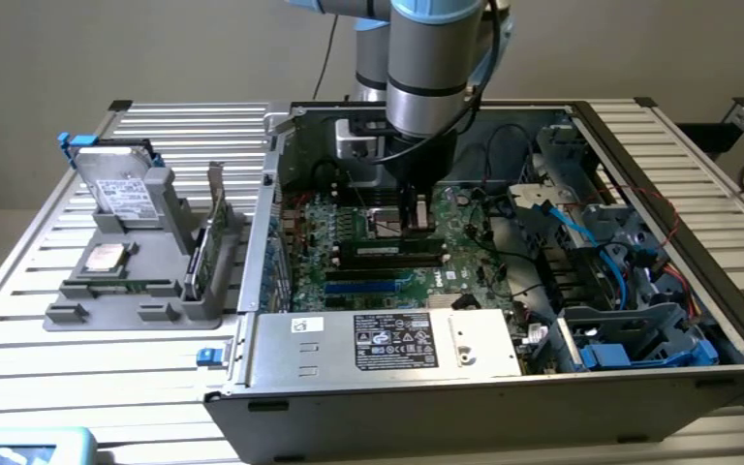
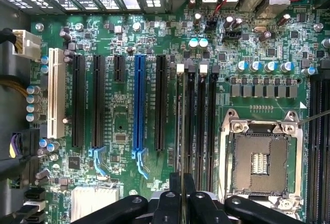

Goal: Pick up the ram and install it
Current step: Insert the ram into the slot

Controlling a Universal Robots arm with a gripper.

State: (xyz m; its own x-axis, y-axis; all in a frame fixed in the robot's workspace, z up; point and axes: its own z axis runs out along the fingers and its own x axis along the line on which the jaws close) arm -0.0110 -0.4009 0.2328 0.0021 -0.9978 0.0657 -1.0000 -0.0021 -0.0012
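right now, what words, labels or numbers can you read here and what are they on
Nothing reads clearly enough to quote.
power supply label: print and symbols, too small.
small white sticker beside it: too small.
hard drive label: blurred.
motherboard white lettering: too small.

Open computer case (image 1: 476, 417) on slatted metal table (image 1: 88, 387). Green motherboard (image 1: 465, 208) inside, labelled power supply (image 1: 386, 341) at near side, blue cables (image 1: 579, 218) toward exterior view's right. Grey fixture (image 1: 127, 310) at exterior view's left, carrying hard drive (image 1: 120, 189) and upright expansion card (image 1: 224, 232). On board: CPU socket (image 2: 258, 162), blue slot (image 2: 138, 100), white slot (image 2: 55, 100).
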